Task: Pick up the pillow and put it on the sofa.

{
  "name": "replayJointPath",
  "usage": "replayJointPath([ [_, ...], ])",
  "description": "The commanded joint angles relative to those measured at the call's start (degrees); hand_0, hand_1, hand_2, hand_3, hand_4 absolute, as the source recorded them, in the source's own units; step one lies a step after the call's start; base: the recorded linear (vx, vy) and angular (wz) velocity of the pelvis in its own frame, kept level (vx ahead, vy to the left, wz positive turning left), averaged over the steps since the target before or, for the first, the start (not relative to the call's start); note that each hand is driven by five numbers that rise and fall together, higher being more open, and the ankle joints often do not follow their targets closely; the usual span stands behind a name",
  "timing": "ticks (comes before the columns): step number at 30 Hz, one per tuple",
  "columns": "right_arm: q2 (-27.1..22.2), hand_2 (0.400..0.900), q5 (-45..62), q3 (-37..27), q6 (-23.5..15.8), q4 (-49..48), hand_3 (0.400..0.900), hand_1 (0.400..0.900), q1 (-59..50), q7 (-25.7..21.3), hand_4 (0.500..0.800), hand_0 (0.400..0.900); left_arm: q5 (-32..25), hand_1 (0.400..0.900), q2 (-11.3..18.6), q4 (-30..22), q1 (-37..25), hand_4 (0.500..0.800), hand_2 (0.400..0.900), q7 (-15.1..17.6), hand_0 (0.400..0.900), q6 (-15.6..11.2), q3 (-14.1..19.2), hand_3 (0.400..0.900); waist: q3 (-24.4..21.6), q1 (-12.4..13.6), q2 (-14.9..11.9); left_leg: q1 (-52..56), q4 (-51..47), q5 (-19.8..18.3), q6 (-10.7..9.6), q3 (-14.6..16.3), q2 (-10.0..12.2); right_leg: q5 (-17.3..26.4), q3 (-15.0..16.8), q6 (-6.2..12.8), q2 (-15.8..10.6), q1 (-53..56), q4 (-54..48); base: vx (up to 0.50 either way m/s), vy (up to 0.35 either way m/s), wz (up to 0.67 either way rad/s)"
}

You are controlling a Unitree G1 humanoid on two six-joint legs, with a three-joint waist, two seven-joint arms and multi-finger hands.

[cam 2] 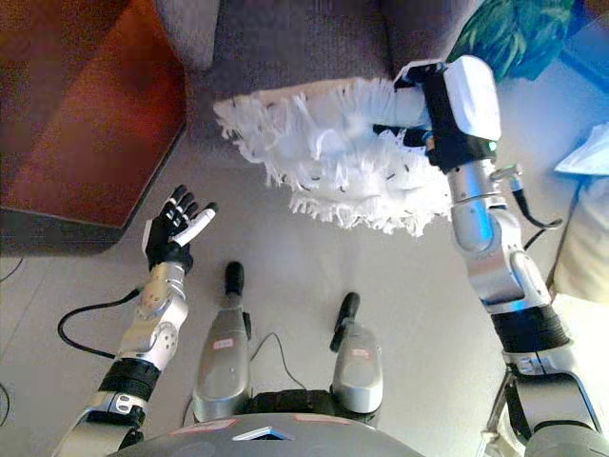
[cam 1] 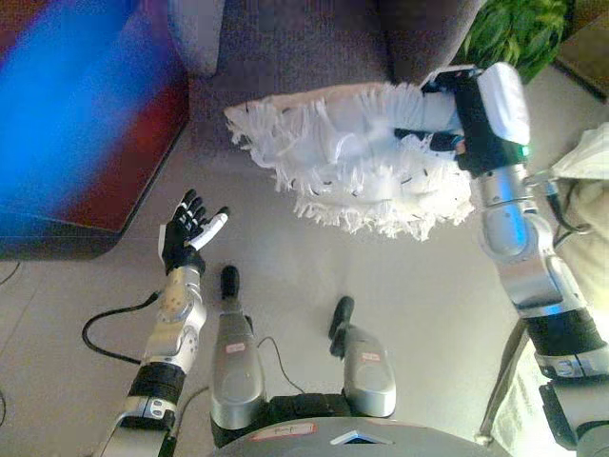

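A white shaggy pillow (cam 1: 343, 157) hangs in the air in front of the grey sofa (cam 1: 295, 48), its far edge over the sofa's seat front. My right hand (cam 1: 440, 114) is shut on the pillow's right end, fingers pressed into the fringe. The pillow also shows in the right eye view (cam 2: 328, 148) with the right hand (cam 2: 419, 109) at its right end. My left hand (cam 1: 190, 231) is open and empty, low at the left above the floor, well apart from the pillow.
A dark red-brown cabinet (cam 2: 76, 105) stands at the left beside the sofa. A green plant (cam 1: 519, 29) is at the upper right. Something pale, cloth or cushion, (cam 1: 590, 190) lies at the right edge. Light floor (cam 1: 314, 267) lies below the pillow.
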Motion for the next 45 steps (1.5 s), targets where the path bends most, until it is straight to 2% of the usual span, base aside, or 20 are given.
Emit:
replayJointPath([
  [1, -2.0, 0.4, 3.42, -7.74, -6.85, -6.0, 0.4, 0.4, -4.84, -5.35, 0.5, 0.4, 4.57, 0.9, -0.65, -2.97, 4.95, 0.8, 0.9, -2.43, 0.9, -2.93, 0.4, 0.9, -18.4, 0.15, -0.7, 8.74, -3.61, -7.68, 0.02, 1.25, 2.19, 8.81, -1.56, 3.04, -3.68, 0.33, -4.11, 0.09, 0.046, -0.05],
  [5, -4.12, 0.4, 11.09, -8.3, -6.7, -0.78, 0.4, 0.4, -8.27, -4.79, 0.5, 0.4, 3.74, 0.9, -1.19, -4.1, 6.91, 0.8, 0.9, -4.03, 0.9, -2.48, 0.62, 0.9, -20.67, 1.7, -2.18, 10.1, -5.94, -6.89, -0.12, 2.05, 1.88, 9.42, -2.87, 3.04, -3.83, 2.06, -5.99, 0.05, 0.004, 0.07],
  [10, -5.83, 0.4, 15.04, -6.87, -6.54, 3.83, 0.4, 0.4, -12.0, -4.92, 0.5, 0.4, 2.59, 0.9, -0.99, -4.6, 8.06, 0.8, 0.9, -4.96, 0.9, -1.94, 1.06, 0.9, -20.52, 2.28, -3.12, 9.89, -6.6, -6.3, -0.38, 2.05, 2.13, 9.78, -3.32, 3.04, -3.66, 2.13, -6.17, 0.02, -0.022, 0.1],
  [12, -8.04, 0.4, 16.68, -4.58, -5.88, 8.84, 0.4, 0.4, -16.02, -5.0, 0.5, 0.4, 2.08, 0.9, -0.33, -5.42, 9.02, 0.8, 0.9, -5.47, 0.9, -1.91, 1.05, 0.9, -19.92, 3.23, -3.49, 9.37, -6.7, -5.93, -0.58, 1.7, 2.32, 9.95, -3.56, 3.04, -3.59, 2.02, -6.34, 0.03, -0.031, 0.12],
  [15, -11.79, 0.4, 20.55, 2.89, -4.98, 20.67, 0.4, 0.4, -26.86, -4.7, 0.5, 0.4, 0.42, 0.9, 1.14, -6.46, 9.94, 0.8, 0.9, -6.52, 0.9, -2.25, 0.07, 0.9, -18.55, 4.88, -4.19, 8.36, -6.98, -5.09, -0.92, 1.27, 2.49, 10.19, -4.18, 3.04, -3.52, 1.55, -6.61, 0.01, -0.035, 0.12],
  [18, -13.11, 0.4, 25.13, 11.6, -4.17, 33.13, 0.4, 0.4, -39.56, -4.57, 0.5, 0.4, -1.05, 0.9, 2.63, -7.05, 9.79, 0.8, 0.9, -6.48, 0.9, -2.83, -0.51, 0.9, -16.64, 6.51, -4.52, 6.7, -7.36, -4.09, -1.45, 0.71, 2.8, 10.61, -4.58, 3.04, -3.3, 0.52, -7.14, -0.03, -0.049, 0.13],
  [20, -13.63, 0.4, 27.9, 18.51, -3.76, 45.49, 0.4, 0.4, -49.49, -4.19, 0.5, 0.4, -2.45, 0.9, 4.24, -8.07, 9.62, 0.8, 0.9, -7.16, 0.9, -3.6, -1.65, 0.9, -14.75, 8.16, -4.48, 4.42, -7.46, -3.09, -2.01, -0.18, 3.08, 10.49, -5.21, 3.04, -3.1, -0.64, -7.26, -0.06, -0.06, 0.24],
  [23, -13.3, 0.4, 29.78, 25.01, -3.09, 59.5, 0.4, 0.4, -59.03, -3.78, 0.5, 0.4, -3.96, 0.9, 5.84, -8.97, 9.35, 0.8, 0.9, -7.77, 0.9, -4.38, -2.82, 0.9, -13.04, 10.01, -3.99, 2.03, -7.93, -1.85, -2.35, -1.85, 3.38, 10.49, -6.36, 3.03, -2.84, -1.64, -7.67, 0.01, -0.065, 0.32],
  [24, -13.94, 0.4, 28.27, 29.64, -2.09, 68.39, 0.4, 0.4, -63.89, -3.4, 0.5, 0.4, -4.85, 0.9, 7.44, -9.89, 8.4, 0.8, 0.9, -8.52, 0.9, -4.99, -4.14, 0.9, -11.68, 12.26, -3.58, 0.46, -8.05, -1.23, -2.78, -3.09, 3.96, 10.47, -7.15, 3.04, -2.52, -2.14, -7.95, 0.01, -0.073, 0.33],
  [25, -13.87, 0.62, 28.48, 30.57, -2.36, 69.07, 0.62, 0.62, -65.01, -3.27, 0.632, 0.62, -4.86, 0.9, 7.04, -9.84, 8.12, 0.8, 0.9, -8.53, 0.9, -4.99, -4.07, 0.9, -11.62, 11.9, -3.32, -0.01, -7.92, -1.03, -2.69, -3.28, 3.74, 10.68, -7.29, 3.04, -2.7, -2.39, -7.97, 0.01, -0.081, 0.36],
  [26, -14.39, 0.9, 28.13, 31.05, -1.74, 72.46, 0.9, 0.9, -65.99, -4.2, 0.8, 0.9, -5.09, 0.9, 7.47, -10.33, 7.49, 0.8, 0.9, -8.65, 0.9, -5.25, -4.71, 0.9, -10.98, 12.97, -2.85, -0.97, -7.8, -0.7, -2.79, -3.85, 3.75, 10.84, -7.59, 3.04, -2.67, -2.72, -8.2, 0.03, -0.039, 0.28],
  [27, -15.5, 0.9, 28.37, 32.36, -0.91, 75.94, 0.9, 0.9, -67.98, -3.43, 0.8, 0.9, -4.96, 0.9, 8.16, -10.31, 5.66, 0.8, 0.9, -9.5, 0.9, -5.39, -6.05, 0.9, -10.53, 14.06, -2.05, -1.81, -7.62, -0.42, -2.79, -4.63, 3.67, 10.89, -7.92, 3.04, -2.61, -2.96, -8.56, 0.08, -0.046, 0.25],
  [32, -15.14, 0.9, 29.89, 32.09, -0.66, 74.35, 0.9, 0.9, -69.91, -5.77, 0.8, 0.9, -5.0, 0.9, 7.92, -9.48, 4.88, 0.8, 0.9, -8.76, 0.9, -5.23, -7.07, 0.9, -10.77, 14.47, -1.16, -1.78, -7.55, -0.6, -2.43, -5.34, 3.14, 10.61, -8.0, 3.04, -2.68, -2.68, -8.94, 0.05, 0.012, 0.04],
  [38, -12.74, 0.9, 34.31, 25.98, -3.5, 62.75, 0.9, 0.9, -64.13, -8.28, 0.8, 0.9, -4.11, 0.9, 7.29, -7.89, 4.42, 0.8, 0.9, -7.28, 0.9, -4.72, -7.79, 0.9, -12.08, 12.23, -0.96, 0.06, -6.48, -2.52, -1.5, -4.52, 2.07, 9.85, -6.94, 3.04, -3.43, -1.36, -8.29, 0.03, 0.042, -0.11],
  [40, -10.96, 0.9, 35.54, 21.4, -5.3, 52.19, 0.9, 0.9, -58.14, -8.58, 0.8, 0.9, -2.97, 0.9, 6.46, -7.18, 4.05, 0.8, 0.9, -6.82, 0.9, -4.27, -7.58, 0.9, -12.8, 10.21, -0.76, 1.5, -5.2, -4.31, -0.85, -3.36, 1.61, 9.64, -5.68, 3.04, -3.98, -0.94, -7.63, 0.01, 0.066, -0.3],
  [41, -10.98, 0.9, 35.39, 20.86, -5.1, 51.64, 0.9, 0.9, -57.42, -8.67, 0.8, 0.9, -2.95, 0.9, 6.63, -7.15, 4.17, 0.8, 0.9, -6.83, 0.9, -4.28, -7.65, 0.9, -12.86, 10.37, -0.95, 1.56, -5.09, -4.42, -0.83, -3.27, 1.59, 9.59, -5.58, 3.04, -4.02, -0.92, -7.57, 0.02, 0.062, -0.36],
  [42, -9.76, 0.9, 35.75, 16.74, -6.04, 43.68, 0.9, 0.9, -51.87, -8.59, 0.8, 0.9, -2.34, 0.9, 5.9, -6.87, 4.22, 0.8, 0.9, -6.61, 0.9, -3.87, -7.19, 0.9, -13.4, 8.89, -0.75, 2.62, -4.02, -5.64, -0.52, -2.47, 1.37, 9.37, -4.48, 3.04, -4.32, -0.41, -7.09, 0.04, 0.063, -0.39],
  [45, -6.38, 0.9, 34.73, 9.22, -7.98, 31.39, 0.9, 0.9, -39.82, -7.67, 0.8, 0.9, -0.95, 0.9, 4.73, -6.84, 4.36, 0.8, 0.9, -6.78, 0.9, -3.35, -6.12, 0.9, -14.46, 6.27, 0.04, 4.51, -2.52, -7.39, 0.19, -1.23, 1.1, 9.16, -2.92, 3.01, -4.9, 0.18, -6.3, 0.04, 0.07, -0.49],
])
